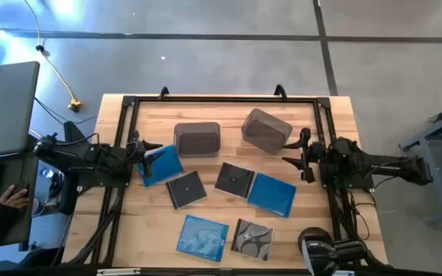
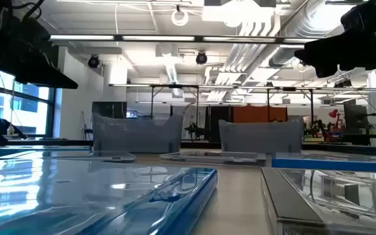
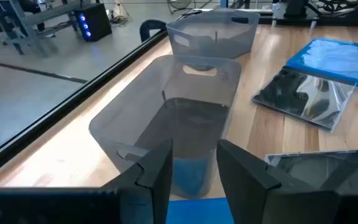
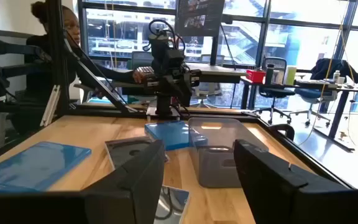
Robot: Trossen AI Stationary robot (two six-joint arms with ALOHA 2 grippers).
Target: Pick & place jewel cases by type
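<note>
Six jewel cases lie flat on the wooden table [image 1: 336,115]: a blue one [image 1: 162,165] at the left, two dark ones [image 1: 185,188] [image 1: 234,179], a blue one [image 1: 272,193], a cloud-patterned blue one [image 1: 202,236] and a silvery one [image 1: 252,239]. My left gripper [image 1: 150,148] [image 3: 194,180] stands open over the left blue case's far left corner [image 3: 194,208] and faces a grey bin [image 3: 166,124]. My right gripper [image 1: 291,149] [image 4: 197,174] is open at the table's right, with nothing between its fingers. My left gripper slants down over the blue case's far left corner. Its fingers [image 3: 157,177] do not touch the case. The case lies on the table.
Two translucent grey bins [image 1: 197,140] [image 1: 266,130] stand at the table's far middle, the right one turned askew. A black frame [image 1: 221,98] runs around the table. A person [image 4: 61,37] sits beyond the left edge, a hand [image 1: 10,199] at a keyboard.
</note>
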